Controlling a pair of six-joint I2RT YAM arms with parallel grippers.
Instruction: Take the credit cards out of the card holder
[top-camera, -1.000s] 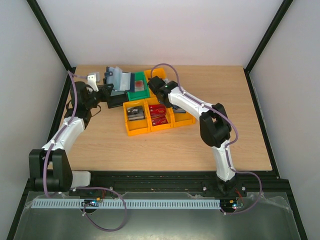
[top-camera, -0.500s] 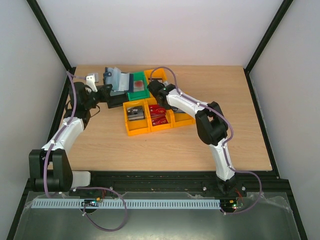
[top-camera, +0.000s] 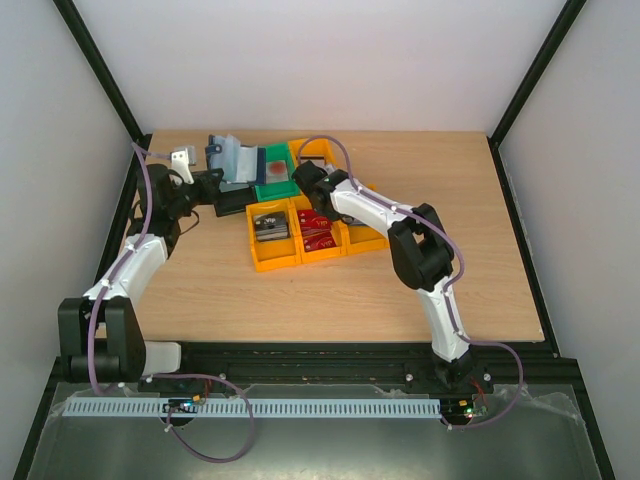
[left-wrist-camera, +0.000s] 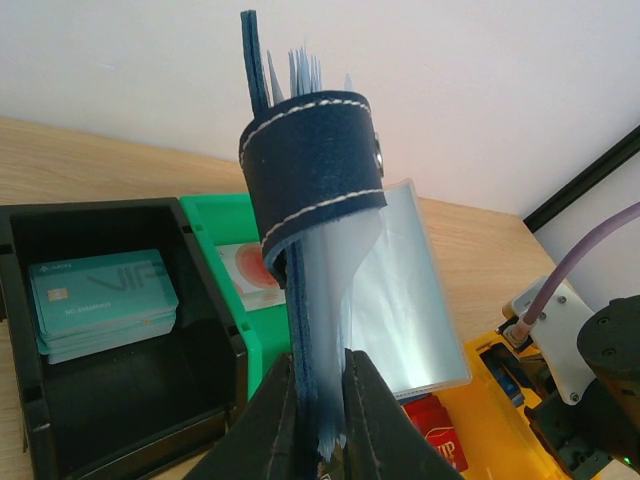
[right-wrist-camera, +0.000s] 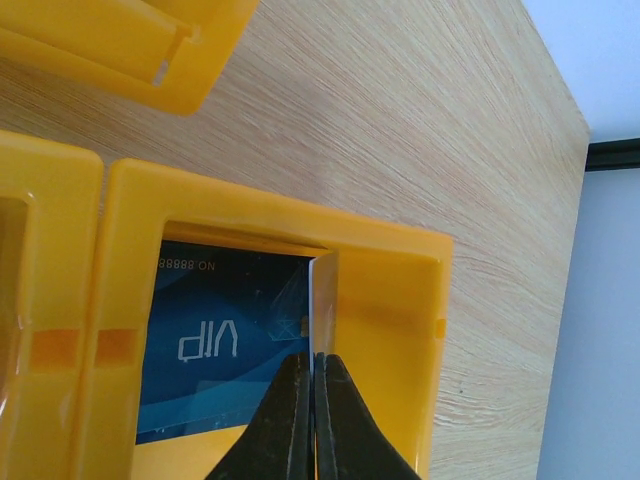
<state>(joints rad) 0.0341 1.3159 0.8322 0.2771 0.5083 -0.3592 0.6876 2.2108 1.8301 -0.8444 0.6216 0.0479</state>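
Card holder (left-wrist-camera: 312, 150), navy with white stitching and a strap wrapped round it, stands upright with clear sleeves fanning out, pinched at its lower edge by the left gripper (left-wrist-camera: 320, 400) above one black bin (left-wrist-camera: 120, 410) and one green bin (left-wrist-camera: 215, 215). The right gripper (right-wrist-camera: 313, 390), jaws pressed together on one thin credit card (right-wrist-camera: 318, 300) seen edge-on, hangs over one of four yellow bins (right-wrist-camera: 400, 300).

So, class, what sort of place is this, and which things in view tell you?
Likely a robotics lab test cell: two robot arms bolted to a wooden table, white walls in a black frame, sorting bins of credit cards.
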